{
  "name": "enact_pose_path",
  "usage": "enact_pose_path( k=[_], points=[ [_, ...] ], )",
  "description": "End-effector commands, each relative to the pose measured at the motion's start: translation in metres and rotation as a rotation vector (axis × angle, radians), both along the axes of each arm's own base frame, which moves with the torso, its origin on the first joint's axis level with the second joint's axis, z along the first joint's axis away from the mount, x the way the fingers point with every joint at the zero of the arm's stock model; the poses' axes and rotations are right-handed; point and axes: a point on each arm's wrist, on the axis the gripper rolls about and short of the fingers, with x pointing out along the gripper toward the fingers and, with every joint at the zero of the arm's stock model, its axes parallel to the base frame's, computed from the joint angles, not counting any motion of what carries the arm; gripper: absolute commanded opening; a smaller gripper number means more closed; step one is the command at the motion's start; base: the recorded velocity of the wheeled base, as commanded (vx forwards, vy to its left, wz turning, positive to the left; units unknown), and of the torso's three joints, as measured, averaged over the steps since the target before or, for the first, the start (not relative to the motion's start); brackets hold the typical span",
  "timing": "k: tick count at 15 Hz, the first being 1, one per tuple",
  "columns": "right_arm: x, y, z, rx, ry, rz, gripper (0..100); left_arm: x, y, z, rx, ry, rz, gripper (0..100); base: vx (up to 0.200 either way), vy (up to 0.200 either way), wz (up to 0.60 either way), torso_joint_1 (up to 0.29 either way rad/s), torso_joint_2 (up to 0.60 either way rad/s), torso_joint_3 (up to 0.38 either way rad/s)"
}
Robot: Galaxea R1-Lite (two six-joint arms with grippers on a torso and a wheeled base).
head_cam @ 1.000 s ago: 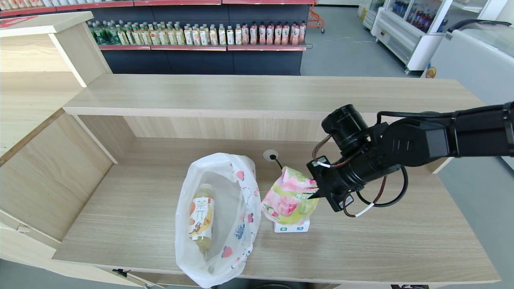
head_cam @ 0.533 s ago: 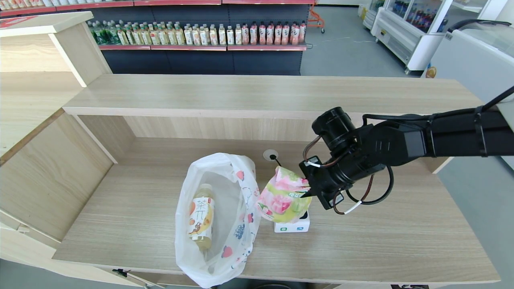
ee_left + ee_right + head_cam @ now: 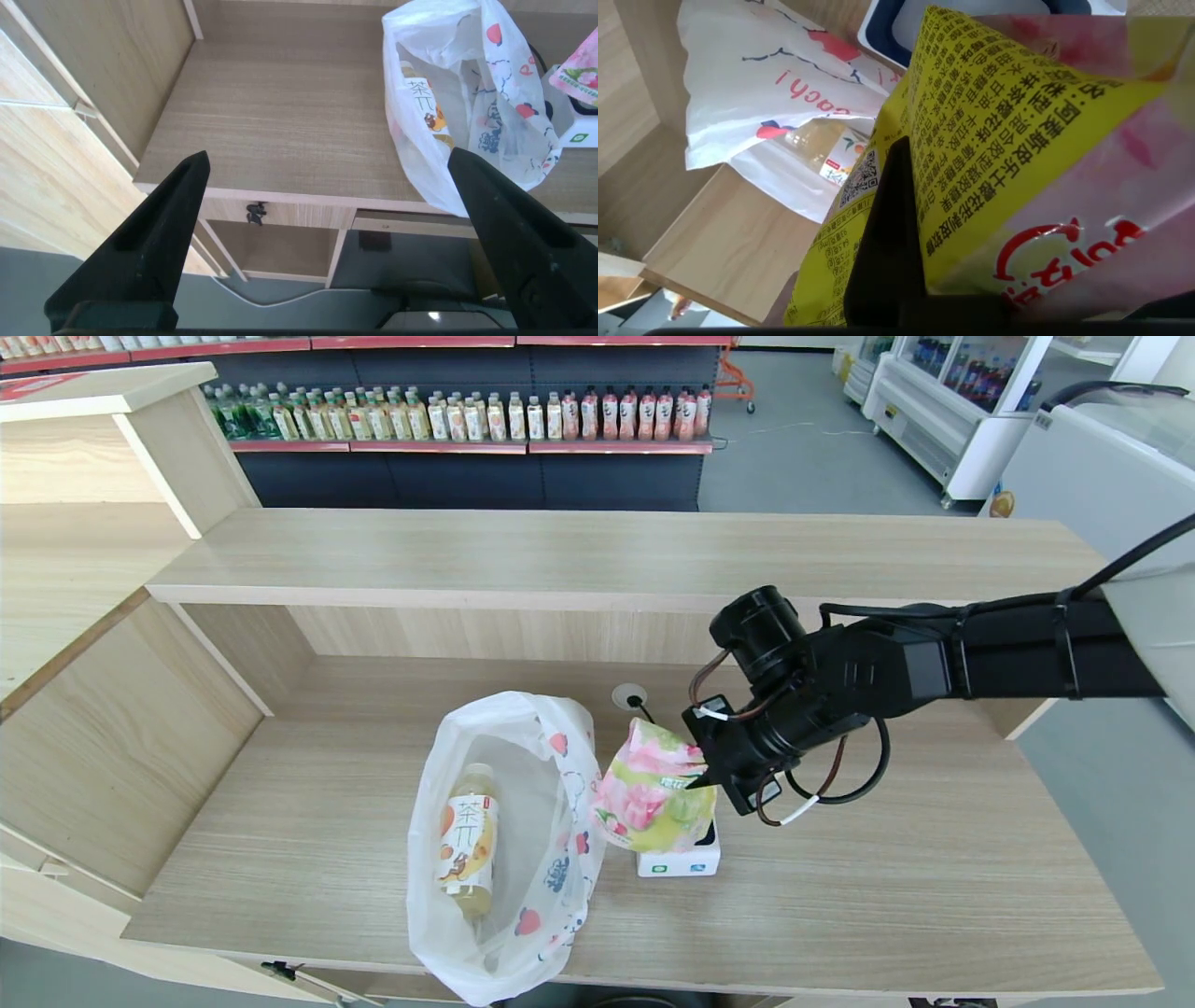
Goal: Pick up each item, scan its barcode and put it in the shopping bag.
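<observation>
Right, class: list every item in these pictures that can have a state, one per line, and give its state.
shopping bag: open, lying on the counter, bottle inside.
bottle: lying inside the bag.
snack pouch: gripped, held up off the counter.
white scanner box: on the counter, partly hidden behind the pouch.
right gripper: shut on the snack pouch.
left gripper: open, holding nothing.

Wooden counter [image 3: 840, 896], shopping bag [image 3: 560, 859] (1 bottle [image 3: 467, 840] inside), white box [image 3: 679, 866]

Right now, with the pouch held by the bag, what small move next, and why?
Probably shift the right hand leftward: its pouch hangs over the scanner, just beside the shopping bag, not yet above its open mouth.
</observation>
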Motion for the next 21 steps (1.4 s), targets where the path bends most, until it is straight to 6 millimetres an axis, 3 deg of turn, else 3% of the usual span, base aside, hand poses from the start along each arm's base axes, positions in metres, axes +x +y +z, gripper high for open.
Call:
enact_pose_path(
  k=[1,5,8,11,12,16,21],
  points=[
    [-0.001,0.000,0.002,0.004,-0.001,0.000,0,0.000,0.000,0.000,0.000,0.000,0.000,100,0.000,0.000,0.00,0.000,0.00,0.000],
    [-0.017,-0.009,0.036,0.053,-0.057,-0.006,0,0.000,0.000,0.000,0.000,0.000,0.000,100,0.000,0.000,0.00,0.000,0.00,0.000],
    [-0.062,-0.034,0.076,0.062,-0.087,0.012,0,0.000,0.000,0.000,0.000,0.000,0.000,100,0.000,0.000,0.00,0.000,0.00,0.000],
    [-0.112,-0.063,0.099,-0.025,-0.234,0.108,0,0.000,0.000,0.000,0.000,0.000,0.000,100,0.000,0.000,0.00,0.000,0.00,0.000],
    [-0.137,-0.071,0.102,-0.143,-0.337,0.187,0,0.000,0.000,0.000,0.000,0.000,0.000,100,0.000,0.000,0.00,0.000,0.00,0.000],
    [-0.155,-0.086,0.076,-0.559,-0.605,0.414,0,0.000,0.000,0.000,0.000,0.000,0.000,100,0.000,0.000,0.00,0.000,0.00,0.000],
    [-0.162,-0.091,0.083,-0.670,-0.756,0.529,0,0.000,0.000,0.000,0.000,0.000,0.000,100,0.000,0.000,0.00,0.000,0.00,0.000]
  ],
)
